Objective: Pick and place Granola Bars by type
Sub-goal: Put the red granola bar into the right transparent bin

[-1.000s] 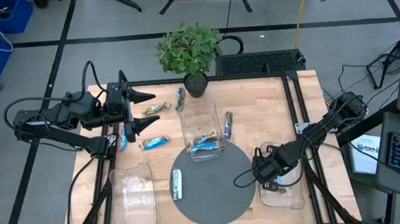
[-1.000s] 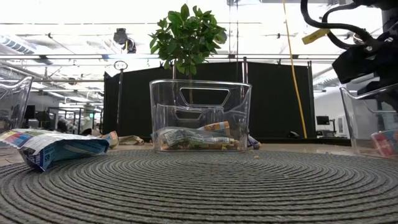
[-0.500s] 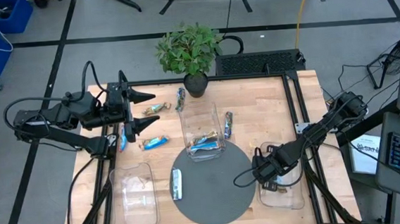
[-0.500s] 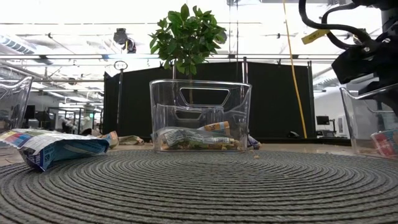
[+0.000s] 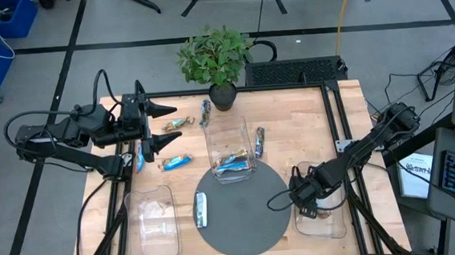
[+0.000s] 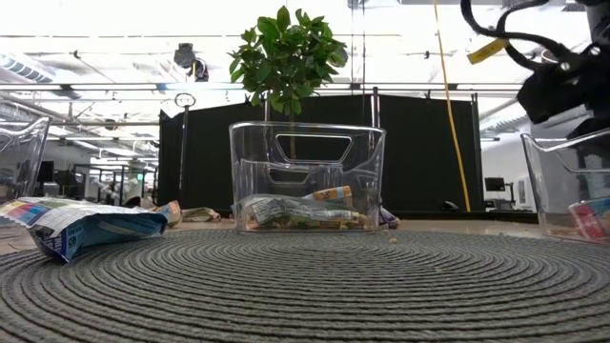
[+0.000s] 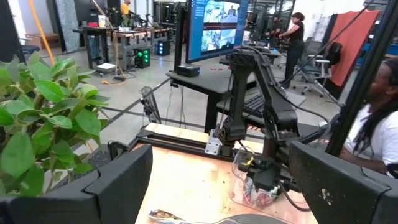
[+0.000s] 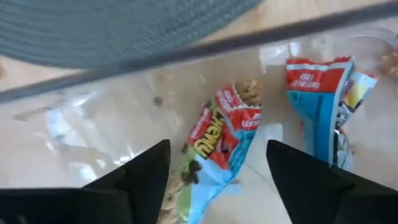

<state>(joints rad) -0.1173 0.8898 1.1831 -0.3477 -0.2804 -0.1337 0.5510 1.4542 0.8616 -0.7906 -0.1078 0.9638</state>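
From above, the right gripper (image 5: 307, 205) hangs over the clear tray (image 5: 331, 225) at the right edge of the table. The left gripper (image 5: 161, 126) waits near the far left side, fingers spread, holding nothing. Loose bars (image 5: 175, 161) lie on the wood beside it. One bar (image 5: 201, 209) lies on the round gray mat (image 5: 246, 223). More sit in the clear bin (image 5: 230, 146) in the middle.

From table height, the bin (image 6: 307, 178) holds a few bars (image 6: 297, 211). A blue and white bar (image 6: 81, 226) lies on the mat at the left. The writing on it is too small to read.

The left wrist view shows mostly the plant (image 7: 43, 118) and the other arm (image 7: 261, 124) far off. No bar shows clearly here.

In the right wrist view, the right gripper (image 8: 217, 171) is open wide and holds nothing. Right under it, in the tray, lie two bars with red and blue wrappers (image 8: 217, 146) and (image 8: 320, 102). The near one says "CHEWY" in yellow letters.

What could go wrong: the wrappers look shiny and slippery, so a bar could slide away if the fingers push on it. The tray looks light, so a bump on its wall could shove it toward the table's edge.
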